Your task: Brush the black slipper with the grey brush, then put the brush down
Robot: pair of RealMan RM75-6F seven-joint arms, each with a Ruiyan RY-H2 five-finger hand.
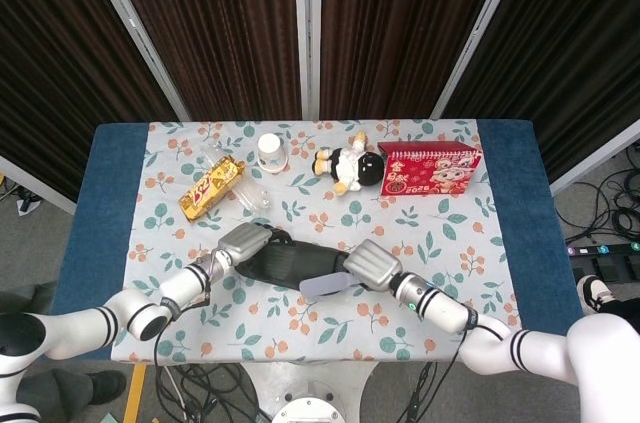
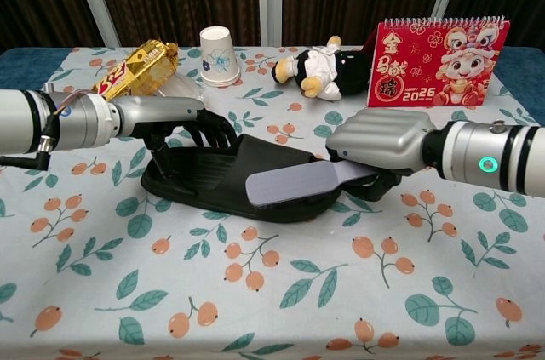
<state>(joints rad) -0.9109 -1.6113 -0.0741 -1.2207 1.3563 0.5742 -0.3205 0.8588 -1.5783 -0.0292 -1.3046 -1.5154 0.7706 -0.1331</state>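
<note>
**Brushing a slipper at the flowered table**

Holding the grey brush (image 1: 325, 285) by its handle, the right hand (image 1: 372, 265) reaches in from the near right in the head view, the brush head lying over the near edge of the black slipper (image 1: 290, 265). The left hand (image 1: 245, 241) rests on the slipper's left end, fingers curled down onto it. Farther back on the floral tablecloth (image 1: 430, 233) stand a gold snack packet (image 1: 211, 187), a paper cup (image 1: 270, 152), a plush toy (image 1: 350, 167) and a red calendar (image 1: 430, 169).

From the chest view, the right hand (image 2: 383, 143) grips the brush (image 2: 294, 184) handle, its flat grey back facing up and tilted down to the left over the slipper's (image 2: 230, 177) near right side. The left hand (image 2: 183, 122) has dark fingers (image 2: 209, 132) pressed on the slipper's far left rim. The cup (image 2: 219, 56), plush toy (image 2: 328, 69) and calendar (image 2: 443, 51) line the far side, with the snack packet (image 2: 138, 69) at far left.
</note>
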